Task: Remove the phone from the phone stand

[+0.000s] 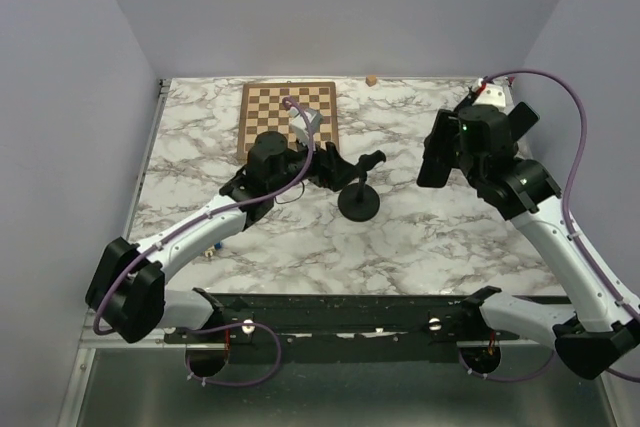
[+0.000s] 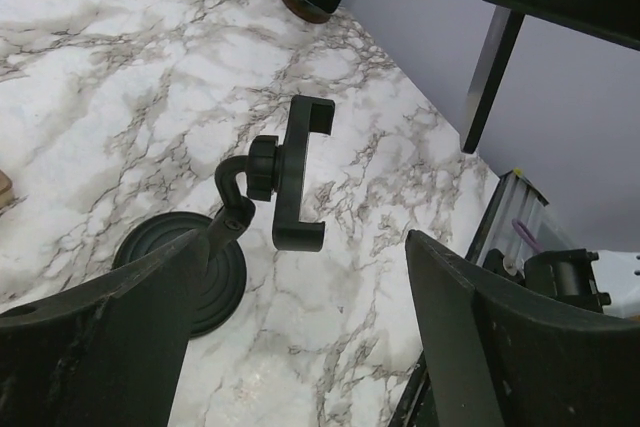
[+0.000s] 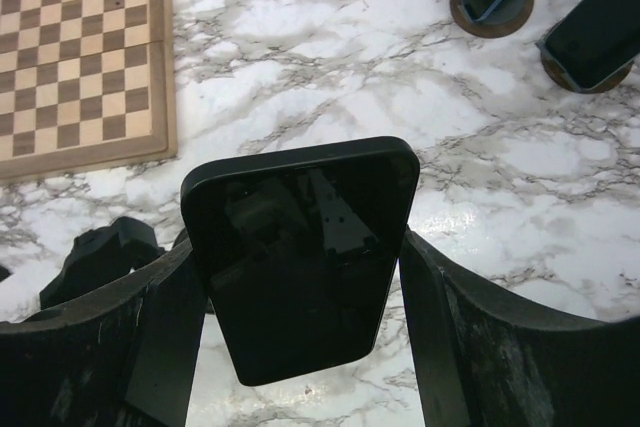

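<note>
Now the right hand (image 3: 300,347) pinches the phone (image 3: 300,247), apart from the phone stand (image 2: 295,172); left hand (image 2: 302,277) spread.

Dark phone (image 3: 300,257), seemingly upright, well apart from stand (image 2: 290,172)

This looks like a robot lab test booth. Plain lilac walls (image 1: 60,97) enclose a marble-patterned table (image 1: 450,237), and a black mounting rail (image 1: 340,309) crosses the frame's bottom.

Left claw (image 2: 305,245) agape, right claw (image 3: 298,247) tight.
</note>
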### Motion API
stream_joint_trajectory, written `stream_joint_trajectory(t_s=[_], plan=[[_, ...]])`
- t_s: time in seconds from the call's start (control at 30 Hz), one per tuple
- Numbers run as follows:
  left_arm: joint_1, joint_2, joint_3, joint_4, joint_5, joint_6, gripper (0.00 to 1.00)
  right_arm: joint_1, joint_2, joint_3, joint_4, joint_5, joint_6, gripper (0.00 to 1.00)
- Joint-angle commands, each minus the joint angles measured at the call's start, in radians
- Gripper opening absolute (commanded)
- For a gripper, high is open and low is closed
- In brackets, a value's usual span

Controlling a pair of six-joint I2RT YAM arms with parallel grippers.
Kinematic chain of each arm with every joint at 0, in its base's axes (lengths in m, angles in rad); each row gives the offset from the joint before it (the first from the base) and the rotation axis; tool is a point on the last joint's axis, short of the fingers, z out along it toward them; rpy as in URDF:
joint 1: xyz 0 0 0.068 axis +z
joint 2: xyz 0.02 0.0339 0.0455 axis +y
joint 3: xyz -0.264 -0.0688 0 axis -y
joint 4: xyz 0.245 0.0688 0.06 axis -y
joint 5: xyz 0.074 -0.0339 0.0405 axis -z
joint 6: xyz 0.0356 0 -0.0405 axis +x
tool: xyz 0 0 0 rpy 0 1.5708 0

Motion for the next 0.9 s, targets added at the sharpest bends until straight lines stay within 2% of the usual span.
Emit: stream_joint_trajectory(t_s=[0.0,0.17,0.27,0.43,0.6,0.63,0.77,0.87], plan=[[-0.032,0.063,-0.022,0.196,-0.055,-0.008,0.84,0.000,-0.068,-0.019,0.064,-0.085,0.018,0.01],[-0.049,0.150,0.003,0.223,-0.044,-0.035,0.70,-0.001,-0.094,-0.020,0.067,-0.102,0.009,0.01],[-0.058,0.168,0.000,0.241,-0.031,-0.039,0.56,0.000,-0.104,-0.024,0.068,-0.103,0.000,0.01],[-0.062,0.167,0.013,0.203,-0.036,0.001,0.40,0.000,-0.114,-0.039,0.084,-0.119,-0.005,0.01],[-0.062,0.124,0.007,0.132,-0.057,0.067,0.16,0.000,-0.111,-0.053,0.096,-0.135,-0.008,0.01],[-0.063,0.105,0.005,0.114,-0.064,0.086,0.14,-0.001,-0.109,-0.056,0.097,-0.139,-0.008,0.01],[-0.062,0.019,-0.004,-0.009,-0.176,0.141,0.00,-0.001,-0.096,-0.071,0.106,-0.147,-0.010,0.01],[-0.062,-0.053,-0.024,-0.089,-0.334,0.135,0.00,-0.001,-0.083,-0.081,0.120,-0.159,-0.008,0.01]])
